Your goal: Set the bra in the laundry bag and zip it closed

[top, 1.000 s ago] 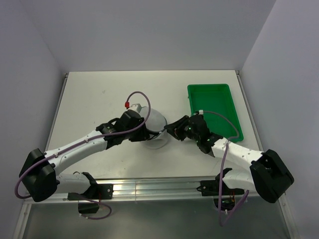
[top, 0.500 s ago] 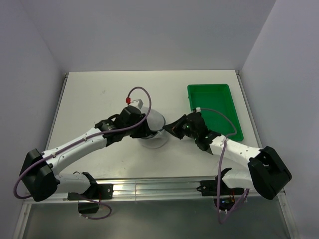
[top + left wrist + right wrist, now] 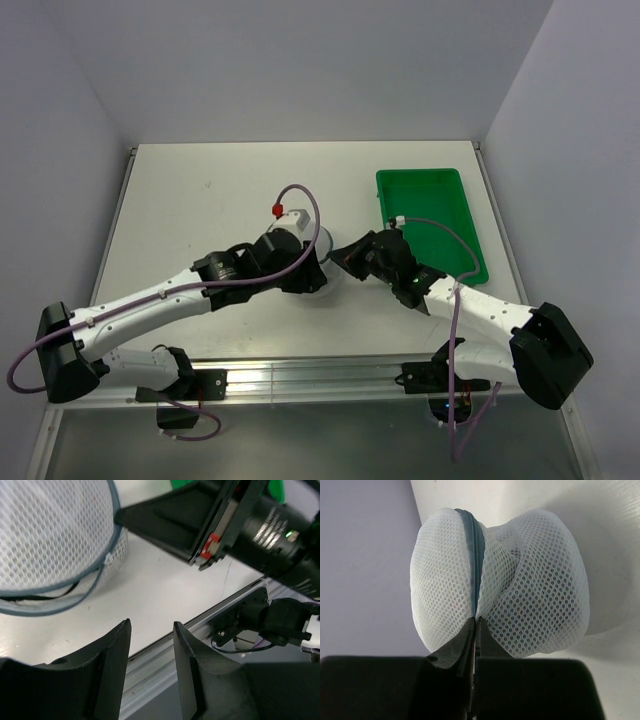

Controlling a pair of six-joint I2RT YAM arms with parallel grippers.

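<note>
Two tools: the right tool (image 3: 475, 628) is pinched tight on the laundry bag (image 3: 535, 595), right at its zipper (image 3: 476, 555). Left tool (image 3: 150, 647) hangs released, bag just beyond its tips.

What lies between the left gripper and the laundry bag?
Only bare table lies between the open left gripper and the laundry bag. The left wrist view shows this.
</note>
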